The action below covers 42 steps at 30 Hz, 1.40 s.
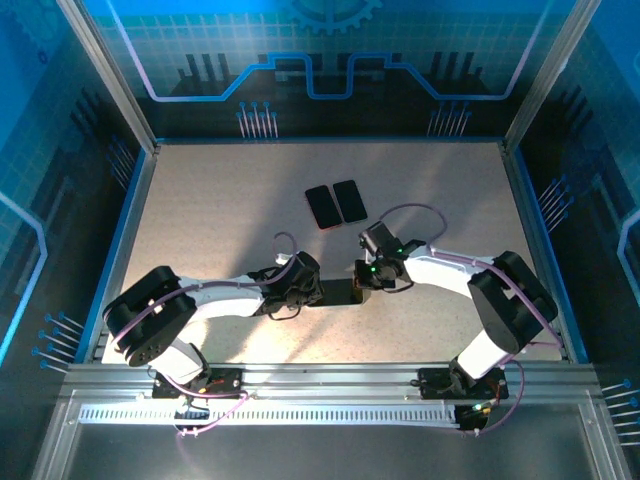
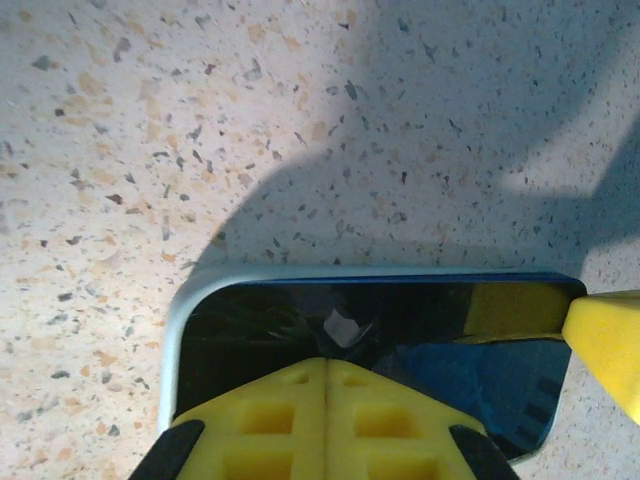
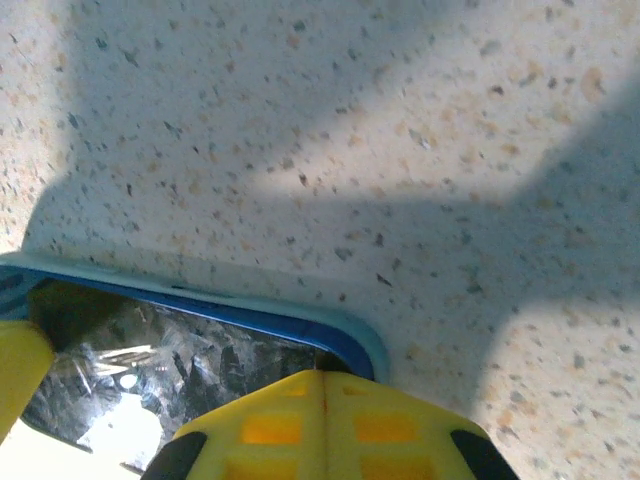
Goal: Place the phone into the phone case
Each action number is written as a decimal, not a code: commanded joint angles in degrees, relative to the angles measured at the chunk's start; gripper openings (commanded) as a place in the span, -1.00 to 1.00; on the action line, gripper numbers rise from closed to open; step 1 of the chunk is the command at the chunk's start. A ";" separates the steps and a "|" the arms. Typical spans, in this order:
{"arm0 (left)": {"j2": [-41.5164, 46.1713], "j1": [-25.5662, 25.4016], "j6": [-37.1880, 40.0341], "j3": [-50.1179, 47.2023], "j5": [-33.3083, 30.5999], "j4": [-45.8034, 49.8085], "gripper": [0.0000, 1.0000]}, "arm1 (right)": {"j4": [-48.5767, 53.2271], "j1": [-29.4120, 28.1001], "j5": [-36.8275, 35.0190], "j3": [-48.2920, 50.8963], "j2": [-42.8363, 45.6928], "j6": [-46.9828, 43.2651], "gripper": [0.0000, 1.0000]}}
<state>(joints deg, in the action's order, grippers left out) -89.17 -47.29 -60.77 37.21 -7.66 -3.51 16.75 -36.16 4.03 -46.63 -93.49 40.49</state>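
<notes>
Phone (image 2: pixel 400 320), glossy dark screen up, lies flat on the speckled table (image 1: pixel 220 220) at its near middle, between the two arms. The pale blue rim of the phone case (image 2: pixel 170 340) runs around the screen's visible corners. The left gripper (image 2: pixel 326 365) has its yellow jaws pressed together, with the tips over one end of the screen. The right gripper (image 3: pixel 322 378), jaws likewise together, sits over the opposite end at the case corner. Whether either tip presses on the glass cannot be told. Two dark flat slabs (image 1: pixel 335 204) lie side by side farther back, well apart from the grippers.
</notes>
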 commanded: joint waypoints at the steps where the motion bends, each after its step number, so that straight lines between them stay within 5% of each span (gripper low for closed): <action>1: -2.83 0.04 -1.22 -1.88 1.33 0.35 -1.00 | -1.28 -5.56 -2.70 6.38 -14.41 1.50 -1.00; 7: -3.47 1.11 -2.24 -2.83 1.68 -0.71 -1.00 | -1.79 -6.29 -1.90 6.90 -14.47 2.30 -1.00; 15: -3.20 1.44 -0.50 -2.06 0.71 0.77 -1.00 | 7.56 -0.95 -1.12 -0.24 3.04 -1.69 -1.00; 24: -3.91 6.87 2.46 -2.23 1.85 0.34 -1.00 | 8.66 3.52 4.16 -4.41 9.68 -4.36 -1.00; 35: -6.05 15.58 14.03 4.64 2.98 3.07 -1.00 | -3.44 2.93 8.01 5.69 5.72 -2.35 -1.00; 42: -9.28 20.66 18.62 9.78 5.02 3.50 -1.00 | -9.09 0.45 7.26 1.63 -1.68 -1.82 -1.00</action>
<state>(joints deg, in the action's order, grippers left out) -96.20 -29.19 -46.52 44.75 -1.37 -3.90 13.02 -33.87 10.79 -42.39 -91.50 38.13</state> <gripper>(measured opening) 0.051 0.064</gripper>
